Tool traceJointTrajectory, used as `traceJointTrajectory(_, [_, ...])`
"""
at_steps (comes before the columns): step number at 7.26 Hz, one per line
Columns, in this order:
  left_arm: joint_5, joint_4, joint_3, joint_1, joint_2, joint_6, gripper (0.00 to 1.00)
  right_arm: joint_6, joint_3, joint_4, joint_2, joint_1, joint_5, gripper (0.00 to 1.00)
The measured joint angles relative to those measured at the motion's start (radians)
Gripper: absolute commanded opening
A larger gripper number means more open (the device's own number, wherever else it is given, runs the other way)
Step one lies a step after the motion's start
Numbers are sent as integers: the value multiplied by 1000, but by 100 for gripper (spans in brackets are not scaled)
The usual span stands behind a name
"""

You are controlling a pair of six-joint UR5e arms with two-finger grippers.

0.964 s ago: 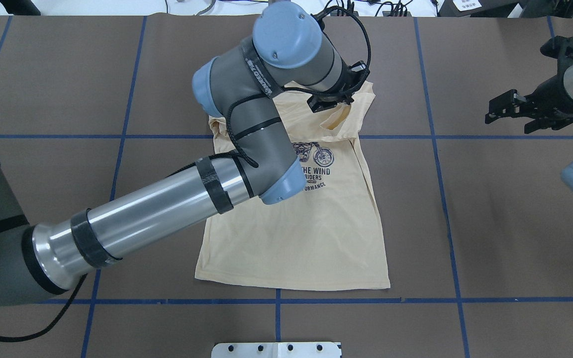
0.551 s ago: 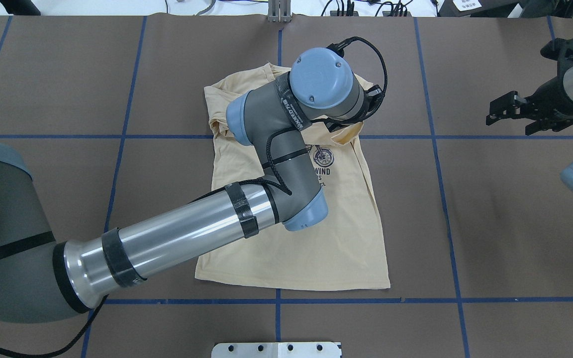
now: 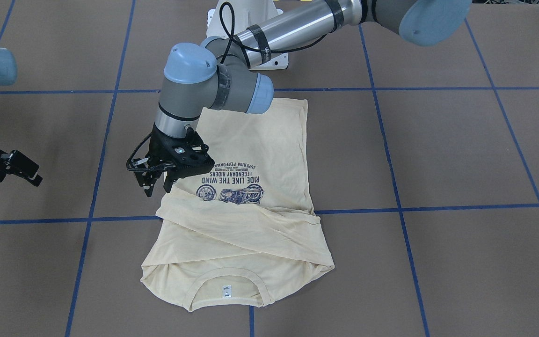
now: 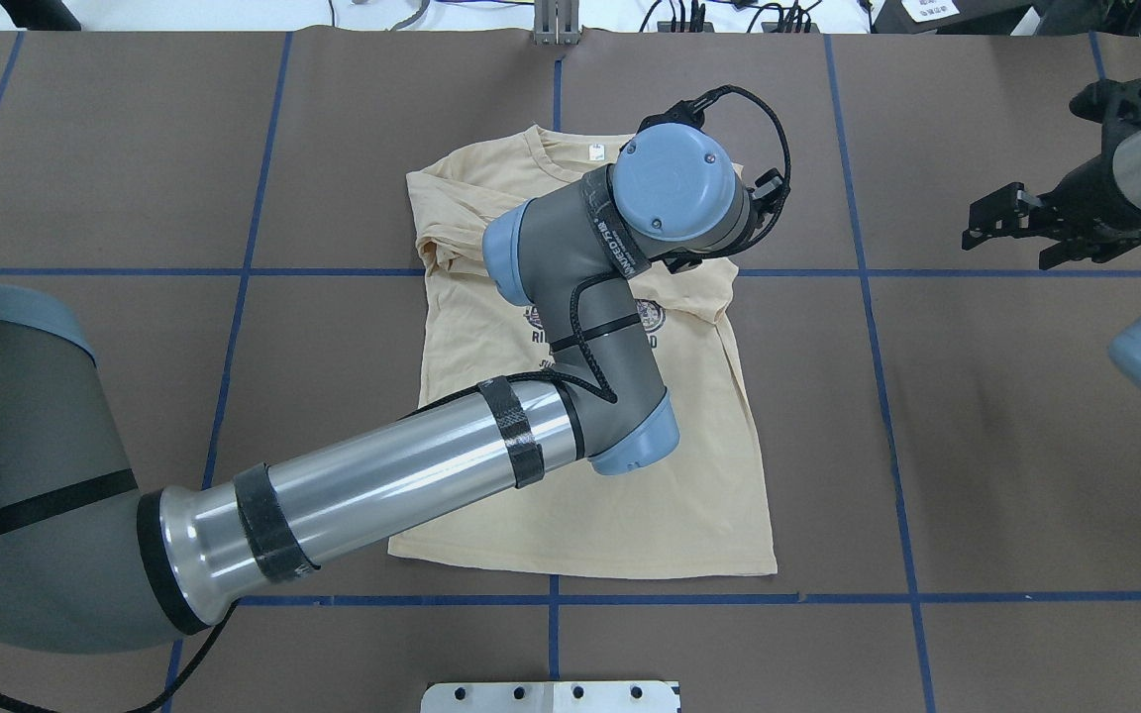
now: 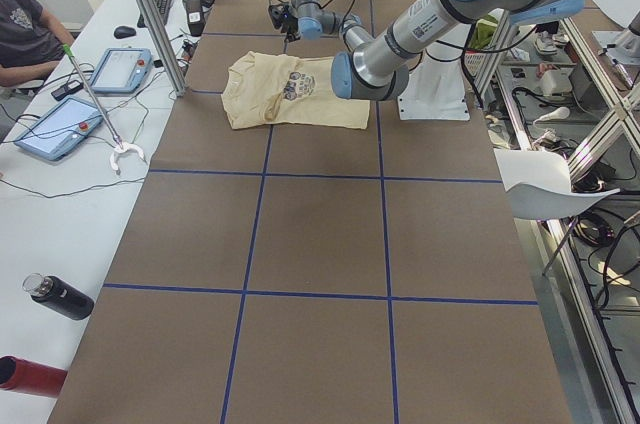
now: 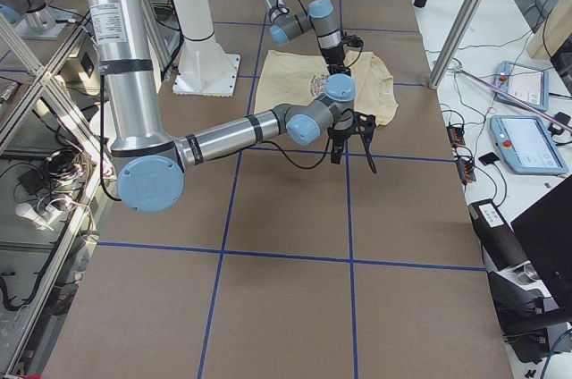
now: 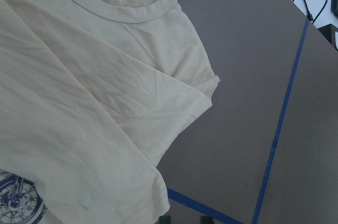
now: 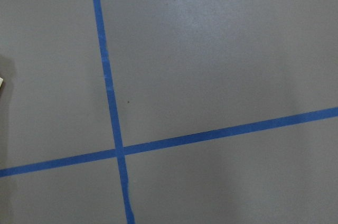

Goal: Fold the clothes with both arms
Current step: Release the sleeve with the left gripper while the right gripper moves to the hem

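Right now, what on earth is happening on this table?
A two-armed robot is folding a pale yellow T-shirt spread on the brown table. The left arm's end effector hovers open at the shirt's edge beside the motorcycle print, holding nothing. A sleeve lies folded across the chest. The right end effector hangs off to the side, open and empty.

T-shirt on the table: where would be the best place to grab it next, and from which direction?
Likely the hem corners of the T-shirt, on the robot's side, from above with jaws straddling the edge: it lies flat, hem straight and uncovered, sleeves already folded in.
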State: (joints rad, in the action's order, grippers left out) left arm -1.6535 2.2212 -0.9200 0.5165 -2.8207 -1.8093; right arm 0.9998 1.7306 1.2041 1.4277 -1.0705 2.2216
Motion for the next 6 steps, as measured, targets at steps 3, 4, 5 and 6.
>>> traceJointTrajectory(3, [-38,-12,-139,22,82,13,80,297,30,-167,-5,179,-122,100])
traceJointTrajectory(4, [-71,-18,-253,36,169,30,79,430,71,-202,0,268,-212,100])
traceJointTrajectory(5, [-90,-23,-381,51,273,84,79,545,117,-214,15,355,-290,100])
traceJointTrajectory(6, [-100,-27,-512,68,382,165,79,667,160,-217,38,454,-375,100])
